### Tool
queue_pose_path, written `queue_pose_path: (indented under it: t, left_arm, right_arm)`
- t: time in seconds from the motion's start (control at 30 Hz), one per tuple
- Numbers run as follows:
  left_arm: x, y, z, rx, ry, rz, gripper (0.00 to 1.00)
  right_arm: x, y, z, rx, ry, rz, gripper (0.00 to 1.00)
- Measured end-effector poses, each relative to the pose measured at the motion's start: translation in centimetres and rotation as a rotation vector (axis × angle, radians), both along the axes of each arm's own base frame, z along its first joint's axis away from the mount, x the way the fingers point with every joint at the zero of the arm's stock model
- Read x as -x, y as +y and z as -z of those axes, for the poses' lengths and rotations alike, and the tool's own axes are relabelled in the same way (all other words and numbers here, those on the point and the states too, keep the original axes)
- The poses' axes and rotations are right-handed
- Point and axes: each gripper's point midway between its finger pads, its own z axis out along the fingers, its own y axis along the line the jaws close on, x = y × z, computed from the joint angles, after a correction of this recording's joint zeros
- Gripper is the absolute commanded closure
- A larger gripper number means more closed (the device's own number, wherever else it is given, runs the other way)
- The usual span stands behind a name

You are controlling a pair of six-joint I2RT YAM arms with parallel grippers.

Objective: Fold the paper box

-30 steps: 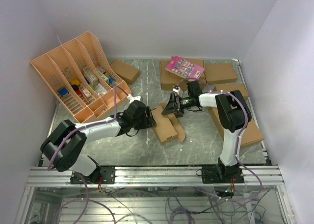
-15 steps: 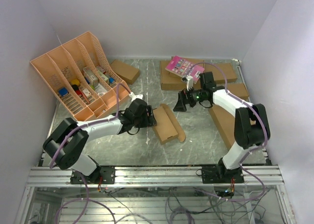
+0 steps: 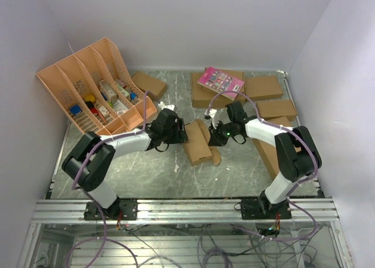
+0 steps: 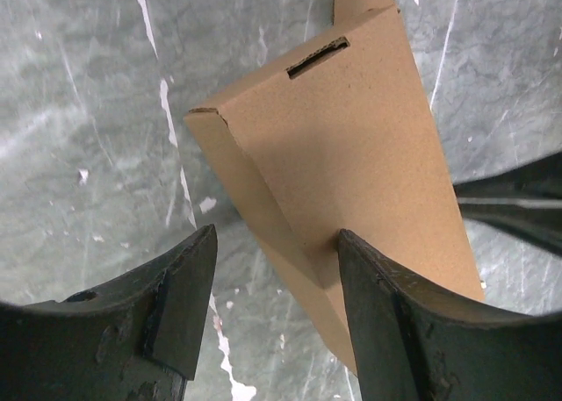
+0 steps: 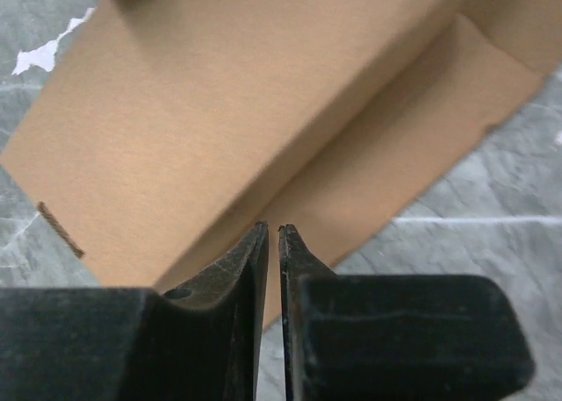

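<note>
The paper box [image 3: 196, 145] lies mid-table as a narrow brown oblong, with a loose flap [image 3: 214, 158] at its right side. My left gripper [image 3: 180, 134] is open at the box's left end. In the left wrist view the box [image 4: 351, 129] shows a slot near its far end; the left gripper [image 4: 277, 236] straddles its near left edge, one finger [image 4: 386, 313] resting on the top face and the other standing clear of it. My right gripper [image 3: 214, 136] is shut at the box's right side. Its tips [image 5: 273, 228] meet over the box [image 5: 202, 111] and the flap beneath, with nothing between them.
An orange file rack [image 3: 88, 98] with small items stands at the back left. Brown boxes lie along the back [image 3: 149, 85] [image 3: 263, 87], and one bears a pink card [image 3: 221, 80]. A large flat brown box [image 3: 304, 158] lies under the right arm.
The right arm drew back, then returned to the box's right side, and its jaws went from wide open to shut. The left gripper moved toward the back, and the box shifted with it.
</note>
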Motion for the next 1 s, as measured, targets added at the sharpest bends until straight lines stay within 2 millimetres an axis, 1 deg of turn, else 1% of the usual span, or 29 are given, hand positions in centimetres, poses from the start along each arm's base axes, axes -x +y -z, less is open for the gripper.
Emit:
queue_pose_path:
  t: [0.3,0.43,0.5,0.57,0.63,0.67,0.7,0.73,0.8,0.83,0.87,0.9,0.93,1.0]
  left_arm:
    - [-2.6,0.1,-0.1,-0.039,-0.046,0.081,0.33]
    - [-3.5,-0.1,-0.3,-0.055,-0.072,0.143,0.32]
    - [-3.9,-0.4,-0.3,-0.056,-0.083,0.180,0.32]
    - [-4.1,-0.6,-0.3,-0.055,-0.089,0.207,0.30]
    - [-4.3,-0.7,-0.4,-0.057,-0.096,0.222,0.25]
    - [-4.4,-0.5,-0.4,-0.061,-0.100,0.224,0.23]
    - [-4.5,-0.4,-0.5,-0.062,-0.104,0.223,0.22]
    - [-4.6,-0.2,-0.7,-0.061,-0.109,0.218,0.22]
    - [-4.5,0.5,-1.4,-0.054,-0.125,0.204,0.21]
    - [-4.4,0.9,-2.1,-0.048,-0.140,0.195,0.21]
    - [-4.2,1.3,-3.0,-0.038,-0.161,0.189,0.20]
    - [-3.9,1.6,-3.9,-0.025,-0.188,0.183,0.18]
    - [-3.7,1.8,-5.1,-0.006,-0.222,0.175,0.14]
    - [-2.9,2.4,-7.7,0.045,-0.304,0.156,0.02]
  right_arm:
    - [3.2,3.4,0.5,0.044,-0.022,-0.151,0.92]
    - [5.3,4.6,0.7,0.051,-0.024,-0.231,0.89]
    - [6.1,5.0,0.6,0.051,-0.030,-0.265,0.84]
    - [6.4,4.9,0.5,0.055,-0.036,-0.289,0.78]
    - [6.6,4.4,0.3,0.069,-0.046,-0.314,0.66]
    - [6.7,4.0,0.1,0.075,-0.054,-0.326,0.57]
    - [6.9,3.4,-0.5,0.079,-0.083,-0.354,0.46]
    - [6.9,3.3,-0.6,0.080,-0.086,-0.356,0.37]
    - [7.4,2.7,-1.8,0.069,-0.167,-0.403,0.12]
    - [7.9,2.3,-2.3,0.064,-0.196,-0.422,0.05]
    - [8.5,1.9,-2.9,0.058,-0.245,-0.459,0.01]
    - [9.0,1.5,-3.4,0.056,-0.284,-0.494,0.01]
    - [9.4,1.2,-3.6,0.058,-0.304,-0.522,0.00]
    - [9.7,0.8,-3.5,0.079,-0.312,-0.583,0.00]
